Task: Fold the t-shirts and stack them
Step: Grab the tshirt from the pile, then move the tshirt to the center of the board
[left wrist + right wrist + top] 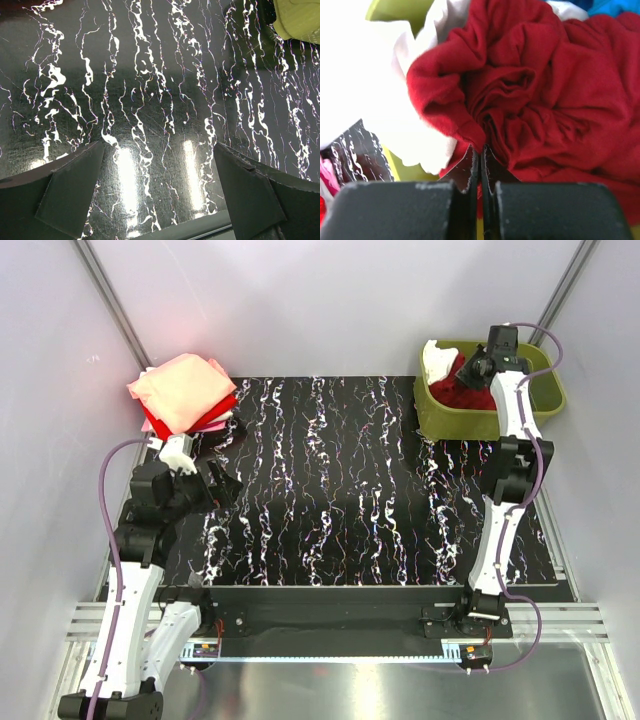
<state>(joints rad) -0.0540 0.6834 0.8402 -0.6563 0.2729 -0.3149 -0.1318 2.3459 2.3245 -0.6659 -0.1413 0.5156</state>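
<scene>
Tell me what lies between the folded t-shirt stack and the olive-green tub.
Only bare black marbled tabletop separates the folded t-shirt stack from the olive-green tub; nothing lies on that stretch. The top external view shows it.

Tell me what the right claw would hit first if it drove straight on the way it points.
The dark red t-shirt in the olive-green tub. The right claw, tips shut, points straight into its crumpled folds. It looks at or almost touching the cloth, though depth is unclear.
</scene>
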